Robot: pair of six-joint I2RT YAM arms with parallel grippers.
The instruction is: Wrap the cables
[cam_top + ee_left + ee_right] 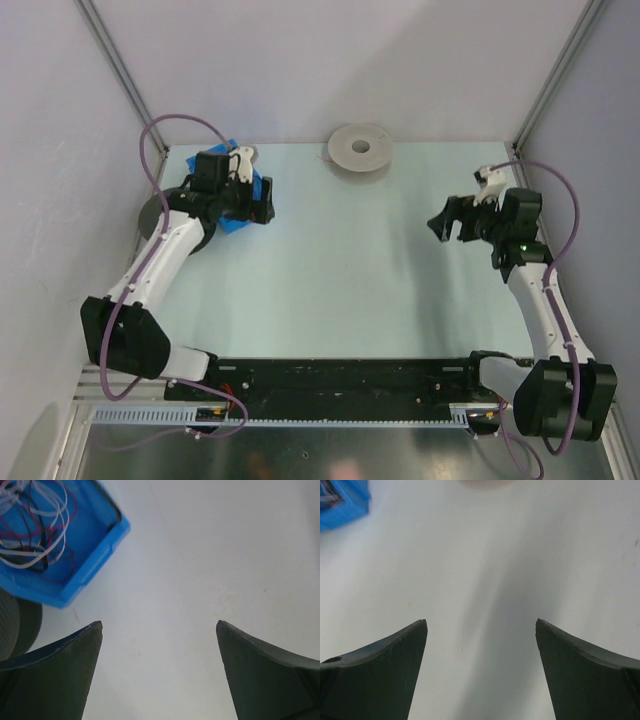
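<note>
Currently cables (35, 525) lie tangled in blue bin (95, 545) at table's (350, 270) far-left, just up-left of left gripper (159, 624), which is spread wide and empty. Loose loops, no clear long axis. Right gripper (481, 622) likewise spread and empty, well apart. Left arm nearer. Bin wall stands between claw and cables; open tabletop rightward.

Top camera sat high at 6 o'clock, above and behind the arm bases, facing 12 and tilted down; the whole table (350, 270) fit, a far view. Left wrist camera hung low and close, looking down between the tips of the left gripper (159, 627), blue bin (95, 555) at its 10 o'clock. Right wrist camera had the same close downward look past the right gripper (481, 625) and caught the bin's corner at 10. All three shared that bin and the tabletop.
</note>
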